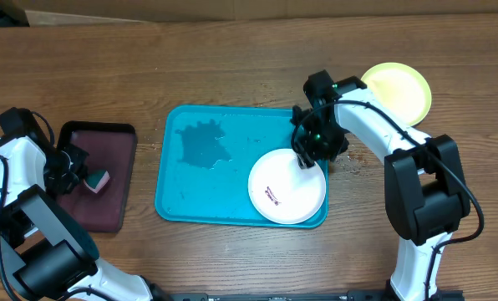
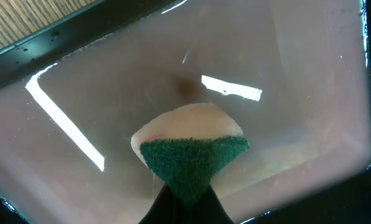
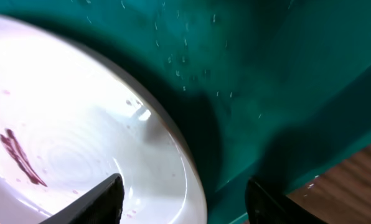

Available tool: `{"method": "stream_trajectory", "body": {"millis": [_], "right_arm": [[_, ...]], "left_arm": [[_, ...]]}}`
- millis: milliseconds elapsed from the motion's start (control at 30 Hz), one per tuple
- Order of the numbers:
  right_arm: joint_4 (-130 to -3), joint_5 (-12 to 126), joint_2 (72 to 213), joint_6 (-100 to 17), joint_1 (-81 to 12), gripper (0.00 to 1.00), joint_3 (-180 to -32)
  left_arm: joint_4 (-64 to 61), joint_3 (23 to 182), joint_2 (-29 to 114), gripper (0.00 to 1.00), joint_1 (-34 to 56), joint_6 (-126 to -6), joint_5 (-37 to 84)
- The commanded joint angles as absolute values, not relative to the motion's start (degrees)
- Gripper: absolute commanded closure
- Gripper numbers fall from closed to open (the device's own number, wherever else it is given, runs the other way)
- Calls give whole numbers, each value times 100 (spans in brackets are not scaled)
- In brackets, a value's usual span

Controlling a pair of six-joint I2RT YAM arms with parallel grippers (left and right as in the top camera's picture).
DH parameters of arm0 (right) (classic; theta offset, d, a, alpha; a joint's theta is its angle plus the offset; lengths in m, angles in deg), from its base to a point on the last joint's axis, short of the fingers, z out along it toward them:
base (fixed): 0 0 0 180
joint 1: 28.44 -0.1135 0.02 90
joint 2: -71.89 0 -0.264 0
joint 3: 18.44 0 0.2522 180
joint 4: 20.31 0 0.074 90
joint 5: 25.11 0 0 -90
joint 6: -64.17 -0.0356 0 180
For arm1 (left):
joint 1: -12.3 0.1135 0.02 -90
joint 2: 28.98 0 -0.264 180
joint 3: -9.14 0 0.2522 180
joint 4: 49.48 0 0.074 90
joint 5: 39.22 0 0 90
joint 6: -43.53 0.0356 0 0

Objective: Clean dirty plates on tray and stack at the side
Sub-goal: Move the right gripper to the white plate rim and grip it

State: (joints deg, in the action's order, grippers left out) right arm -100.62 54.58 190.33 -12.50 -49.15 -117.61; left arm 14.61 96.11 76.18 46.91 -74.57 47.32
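The white plate [image 1: 282, 191] lies in the cyan tray's [image 1: 182, 196] right front corner. It carries a dark-red smear [image 3: 20, 162]. My right gripper [image 1: 309, 157] is open, with one finger over the plate and the other outside its far right rim [image 3: 182, 202]. The tray floor shows in the right wrist view [image 3: 254, 74]. The yellow-green plate [image 1: 397, 92] sits on the table at the back right. The pale blue plate is out of view. My left gripper [image 1: 75, 171] is shut on a green-faced sponge [image 2: 192, 149] over the maroon tray [image 1: 115, 180].
A wet patch [image 1: 203, 144] lies on the cyan tray's back left part. The maroon tray [image 2: 297, 56] holds a film of water. A cardboard box edge runs along the table's back. Both arm bases stand at the table's front.
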Motion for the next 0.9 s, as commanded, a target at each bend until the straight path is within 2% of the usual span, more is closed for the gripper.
{"method": "stream_trajectory", "body": {"millis": [0,167,233,267,367,500,667,867], "right_arm": [[-9968,5366,18871,-1141,-4915,40,-11546],[-9804,5366,18871,-1143,-5001,48,-11378],[-9729,5366,18871,-1150,-5055,55,-11352],[-9675,5369,18871,-1215,-5088,59,-11352],[-9456,5364,18871,-1458,-5184,80,-11352],[-9078,5369,18871,-1845,-5331,96,-11352],[-8538,5373,18871,-2422,-5495,96,-11352],[-7808,5371,18871,-3318,-5698,96,-11352]], "left_arm": [[1452,9574,7633,96,4715,-7350,4666],[1454,9574,7633,96,4715,-7350,4625],[1454,9574,7633,96,4715,-7350,4625],[1454,9574,7635,96,4715,-7350,4625],[1456,9574,7633,96,4713,-7350,4623],[1452,9574,7633,96,4704,-7350,4623],[1452,9565,7635,96,4643,-7345,4557],[1150,9528,7635,96,4389,-6731,3622]]}}
